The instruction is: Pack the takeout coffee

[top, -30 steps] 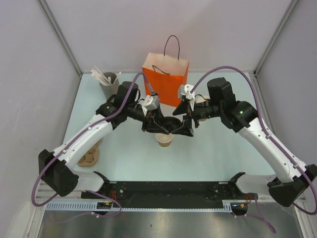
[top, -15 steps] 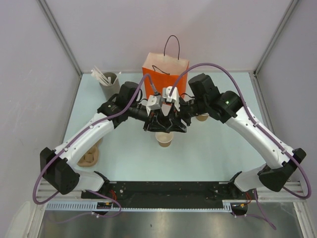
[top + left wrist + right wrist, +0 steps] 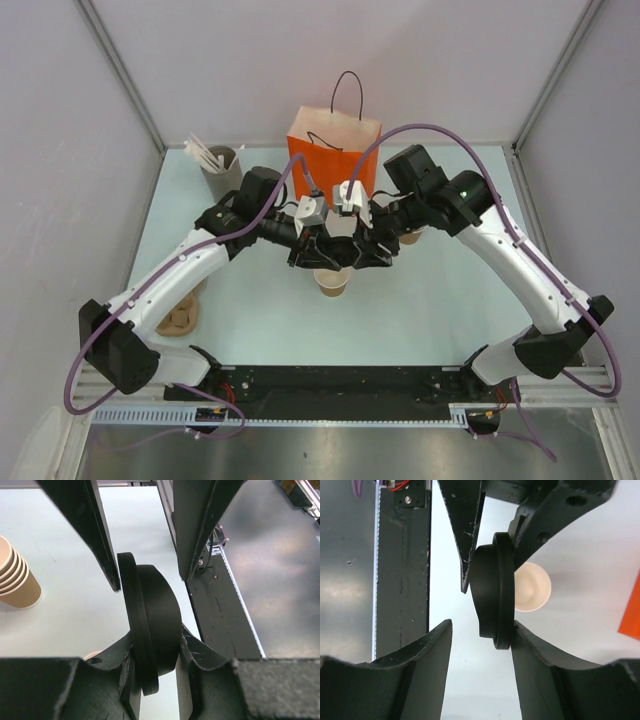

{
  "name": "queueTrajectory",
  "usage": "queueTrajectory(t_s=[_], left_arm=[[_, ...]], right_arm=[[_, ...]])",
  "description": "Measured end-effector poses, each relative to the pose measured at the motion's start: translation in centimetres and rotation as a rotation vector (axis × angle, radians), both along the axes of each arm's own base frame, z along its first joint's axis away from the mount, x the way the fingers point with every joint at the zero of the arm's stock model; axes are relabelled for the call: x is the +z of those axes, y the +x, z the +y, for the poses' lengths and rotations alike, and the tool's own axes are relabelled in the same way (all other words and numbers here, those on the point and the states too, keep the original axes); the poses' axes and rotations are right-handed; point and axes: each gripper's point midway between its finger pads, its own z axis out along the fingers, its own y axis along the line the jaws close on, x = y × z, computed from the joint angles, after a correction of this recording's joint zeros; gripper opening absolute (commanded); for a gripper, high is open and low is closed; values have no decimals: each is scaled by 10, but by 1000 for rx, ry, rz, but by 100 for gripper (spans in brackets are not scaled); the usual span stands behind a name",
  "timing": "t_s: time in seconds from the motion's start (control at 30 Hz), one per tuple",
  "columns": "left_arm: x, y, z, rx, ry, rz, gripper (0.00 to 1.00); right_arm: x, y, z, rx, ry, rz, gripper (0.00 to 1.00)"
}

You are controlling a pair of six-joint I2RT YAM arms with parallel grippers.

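Two grippers at one lid, open cup below
See the lid (image 3: 155, 610) on edge, pinched across its faces by the left gripper (image 3: 156, 645); see the right gripper (image 3: 481, 625) half wide around the same lid, one finger seeming to touch a face, the other apart from it, with no grip. Find the cup (image 3: 332, 284) upright and lidless on the table (image 3: 250, 310), right under both claws, just in front of the orange bag (image 3: 335, 150). Read the step as passing or turning the lid before capping. Close the right fingers square on both faces before loosening the left, or risk a drop. Then lay the lid flat, centre over the rim, press evenly all round, and brace the light paper cup against tipping
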Motion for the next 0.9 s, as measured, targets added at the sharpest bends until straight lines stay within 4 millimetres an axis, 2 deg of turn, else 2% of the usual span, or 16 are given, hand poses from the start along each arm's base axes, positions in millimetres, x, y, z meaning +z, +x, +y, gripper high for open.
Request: queueTrajectory(t_s=[0.13,0.23,0.27,0.37,0.47,0.53,0.63,0.67,0.7,0.83,0.9], left_arm=[[0,0,0,0,0,-1,27],[-1,0,1,4,6,0,27],[-1,-1,1,2,5,1,28],[1,-3,2,-2,2,-3,33],[2,-3,2,-2,1,-6,35],[2,-3,1,-2,1,-7,50],[3,-2,1,-2,-4,-16,59],[3,-2,1,0,-6,-19,69],[3,-2,1,1,-10,-26,74],[8,-4,2,13,-33,-61,82],[13,-4,4,26,-49,-86,83]], right_arm=[[-13,0,5,19,-33,32,47],[-15,1,8,30,-35,36,34],[-14,2,8,29,-35,35,27],[-11,4,9,31,-34,24,16],[-11,3,9,34,-35,24,11],[-11,3,9,34,-35,26,10],[-11,2,9,36,-33,28,10],[-11,2,9,37,-30,30,9],[-11,3,8,34,-28,30,9],[-13,1,2,16,1,40,7],[-11,2,-3,-9,33,38,7]])
